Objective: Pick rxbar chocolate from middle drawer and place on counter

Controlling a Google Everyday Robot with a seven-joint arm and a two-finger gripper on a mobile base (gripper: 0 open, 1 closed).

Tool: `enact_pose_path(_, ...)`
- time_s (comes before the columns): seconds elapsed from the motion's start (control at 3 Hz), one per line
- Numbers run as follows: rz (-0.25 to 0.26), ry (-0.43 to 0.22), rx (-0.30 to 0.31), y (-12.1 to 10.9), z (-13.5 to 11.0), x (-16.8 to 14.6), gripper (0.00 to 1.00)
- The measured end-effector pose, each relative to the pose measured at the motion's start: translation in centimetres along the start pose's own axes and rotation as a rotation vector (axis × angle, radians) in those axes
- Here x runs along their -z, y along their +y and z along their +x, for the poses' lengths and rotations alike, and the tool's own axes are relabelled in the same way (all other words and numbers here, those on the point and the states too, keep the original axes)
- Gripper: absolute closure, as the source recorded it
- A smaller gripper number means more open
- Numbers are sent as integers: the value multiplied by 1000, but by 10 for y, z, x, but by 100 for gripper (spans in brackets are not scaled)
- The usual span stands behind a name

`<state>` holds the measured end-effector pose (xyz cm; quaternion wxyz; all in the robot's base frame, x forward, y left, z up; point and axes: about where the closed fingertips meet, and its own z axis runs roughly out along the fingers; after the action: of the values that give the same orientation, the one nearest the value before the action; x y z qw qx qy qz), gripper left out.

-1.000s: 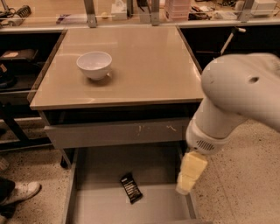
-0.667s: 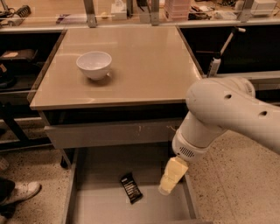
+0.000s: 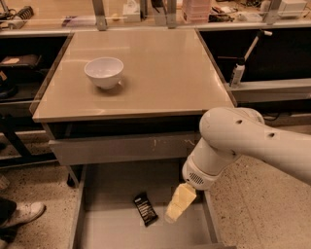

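The rxbar chocolate [image 3: 146, 209] is a small black wrapped bar lying flat on the floor of the open middle drawer [image 3: 107, 228], near its middle. My gripper [image 3: 177, 204] hangs below the white arm, inside the drawer, just right of the bar and a little apart from it. Only one yellowish finger shows. The beige counter [image 3: 160, 73] lies above the drawer, with a white bowl [image 3: 104, 72] on its left part.
A grey drawer front with scratches [image 3: 126, 148] sits shut just above the open drawer. Cluttered benches with metal posts [image 3: 146, 12] run behind. A person's shoe [image 3: 22, 214] is at the lower left. A dark shelf with a spray bottle [image 3: 238, 73] stands to the right.
The arm has swung left and down, carrying the gripper from the drawer's right side to just beside the bar. The bar and bowl have not moved.
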<state>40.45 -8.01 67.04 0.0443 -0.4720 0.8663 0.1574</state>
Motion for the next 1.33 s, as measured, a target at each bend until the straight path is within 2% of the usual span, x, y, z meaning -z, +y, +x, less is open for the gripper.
enact_pose_path(0.33,-56,-3,0,8,-2,-24,0)
enact_pose_path(0.67,-109,-13,-50,21,-8,-71,0)
enact_pose_path(1.0,-95,-39,-101,20,-21,-105,0)
enact_pose_path(1.33,-167,-55,-134,21,-26,-133,0)
